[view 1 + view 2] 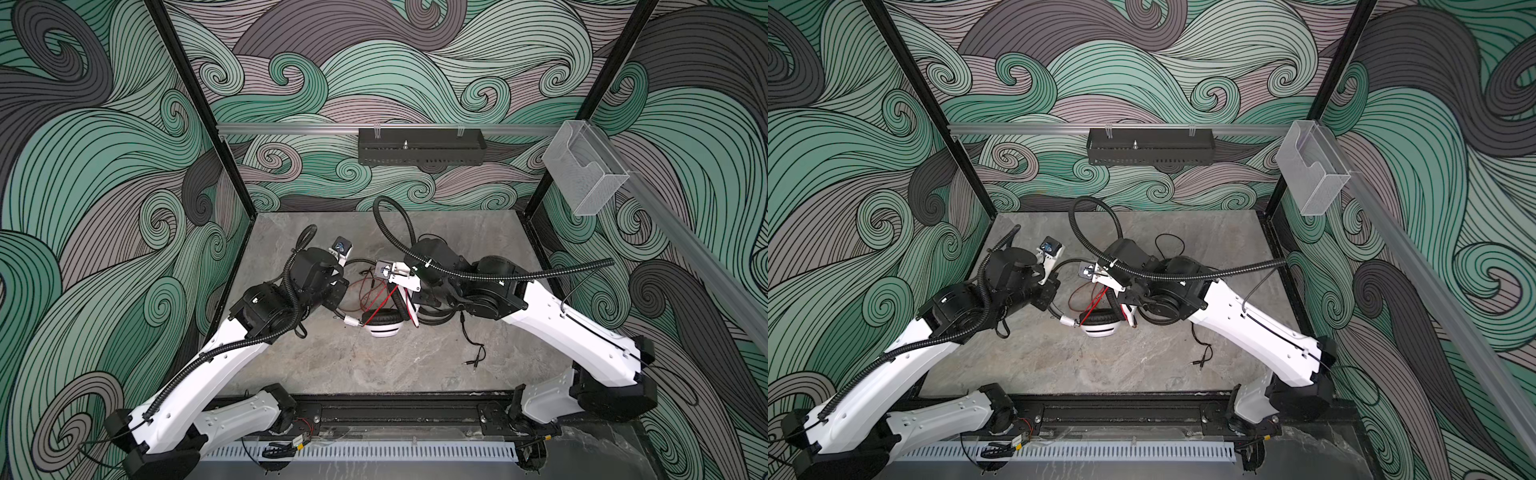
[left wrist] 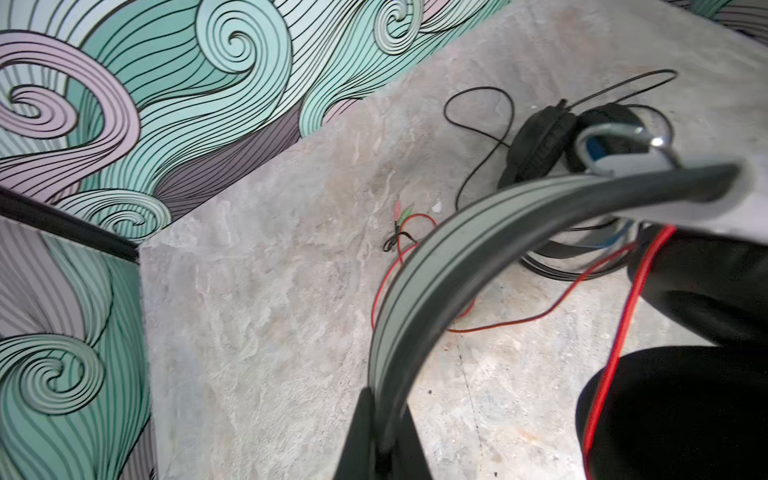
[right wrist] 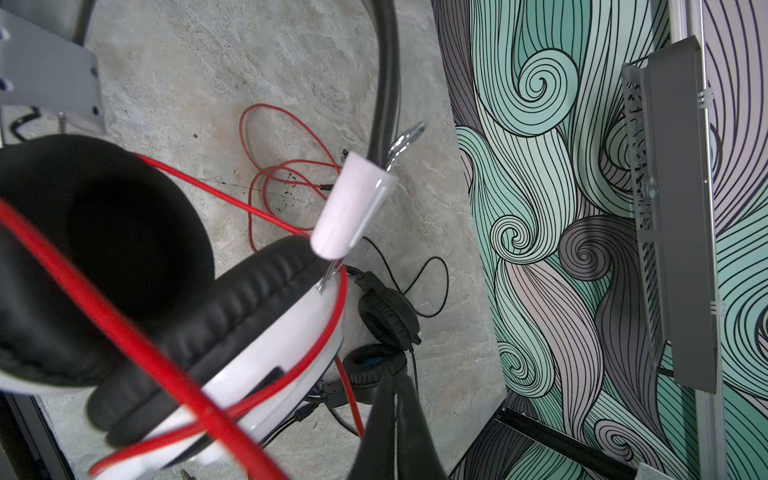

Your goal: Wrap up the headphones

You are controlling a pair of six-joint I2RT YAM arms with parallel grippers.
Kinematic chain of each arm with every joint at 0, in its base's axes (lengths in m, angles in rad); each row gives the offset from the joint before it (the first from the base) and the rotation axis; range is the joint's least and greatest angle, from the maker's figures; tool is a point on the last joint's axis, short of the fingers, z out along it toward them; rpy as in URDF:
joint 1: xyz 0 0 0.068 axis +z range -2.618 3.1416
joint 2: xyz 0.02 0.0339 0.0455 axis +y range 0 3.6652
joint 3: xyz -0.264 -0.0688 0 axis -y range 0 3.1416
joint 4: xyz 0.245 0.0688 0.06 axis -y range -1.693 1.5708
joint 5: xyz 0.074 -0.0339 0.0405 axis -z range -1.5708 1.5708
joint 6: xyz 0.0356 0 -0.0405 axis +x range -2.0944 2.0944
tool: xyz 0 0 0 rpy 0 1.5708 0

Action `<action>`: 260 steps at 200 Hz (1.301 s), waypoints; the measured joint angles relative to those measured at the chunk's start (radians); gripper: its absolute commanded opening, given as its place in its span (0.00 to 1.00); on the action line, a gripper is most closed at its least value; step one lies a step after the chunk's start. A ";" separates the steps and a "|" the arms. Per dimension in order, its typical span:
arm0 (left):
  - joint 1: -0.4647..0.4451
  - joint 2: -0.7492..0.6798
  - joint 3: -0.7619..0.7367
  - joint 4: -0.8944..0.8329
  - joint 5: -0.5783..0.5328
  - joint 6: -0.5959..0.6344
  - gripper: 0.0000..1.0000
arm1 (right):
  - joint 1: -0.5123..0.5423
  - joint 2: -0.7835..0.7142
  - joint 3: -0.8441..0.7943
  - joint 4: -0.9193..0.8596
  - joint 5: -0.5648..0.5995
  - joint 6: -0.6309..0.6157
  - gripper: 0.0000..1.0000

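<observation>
The white headset (image 3: 291, 332) has smooth, glossy plastic shells, wrinkled black leatherette ear pads (image 3: 249, 299) with a dull sheen, a shiny metal slider (image 3: 407, 139) and a smooth red cord (image 3: 124, 332). The black headset (image 3: 388, 316) looks matt. The tabletop (image 1: 374, 365) is smooth and stone-patterned. In both top views, a silver-grey metal mesh box (image 1: 586, 174) hangs at two o'clock and a matt black perforated metal tray (image 1: 419, 151) at twelve.
</observation>
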 measured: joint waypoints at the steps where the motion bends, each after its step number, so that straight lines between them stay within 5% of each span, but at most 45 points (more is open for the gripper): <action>1: 0.000 -0.003 0.000 -0.002 0.008 0.000 0.00 | 0.000 0.000 0.000 0.000 0.000 0.000 0.05; 55: 0.000 -0.066 -0.003 -0.046 0.199 -0.043 0.00 | -0.017 -0.086 -0.174 0.109 -0.080 -0.025 0.20; 125: 0.000 -0.069 0.080 -0.059 0.385 -0.112 0.00 | -0.131 -0.277 -0.373 0.320 -0.369 0.013 0.44; 199: 0.000 -0.062 0.236 -0.056 0.425 -0.248 0.00 | -0.335 -0.404 -0.612 0.683 -0.747 0.294 0.71; 260: 0.000 -0.020 0.292 -0.006 0.424 -0.359 0.00 | -0.382 -0.382 -0.725 1.044 -0.990 0.605 0.74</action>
